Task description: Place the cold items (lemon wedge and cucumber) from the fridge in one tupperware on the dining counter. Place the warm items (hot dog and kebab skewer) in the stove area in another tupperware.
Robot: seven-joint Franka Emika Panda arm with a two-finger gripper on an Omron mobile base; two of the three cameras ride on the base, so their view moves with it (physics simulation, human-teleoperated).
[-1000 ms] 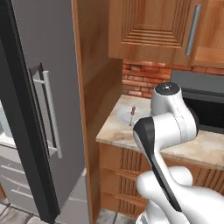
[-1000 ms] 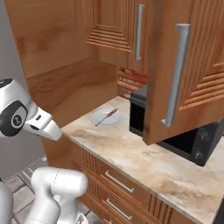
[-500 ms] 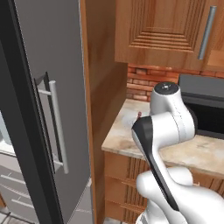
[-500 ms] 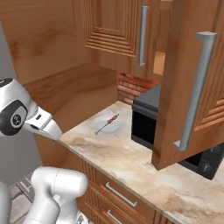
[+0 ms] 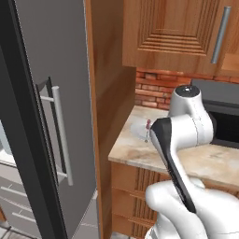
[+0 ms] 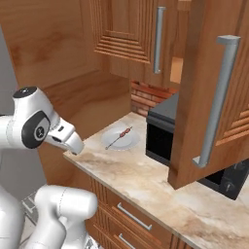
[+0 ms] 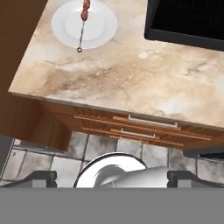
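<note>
Kebab skewer (image 7: 82, 22) lies on a round white plate (image 7: 103, 30) at the back corner of a beige marbled wall counter (image 7: 131, 83), next to the wooden side panel (image 5: 105, 116). In the right base view the skewer (image 6: 120, 137) runs diagonally across the plate (image 6: 127, 143); red and dark chunks sit at 1 end, bare stick at the other. Black microwave (image 6: 163, 133) stands on the same counter just beside the plate, not touching it. An upper cabinet door (image 6: 214, 92) hangs open in front of it.

Fridge (image 5: 46, 107) stands left of the panel, its grey door with a vertical handle (image 5: 63, 135) facing the camera.

Pincer (image 7: 112, 177): fingers (image 7: 41, 177) spread wide at the bottom of the hand view, nothing between them. It looks down over the counter edge and drawer fronts (image 7: 144, 129), well apart from the skewer.
</note>
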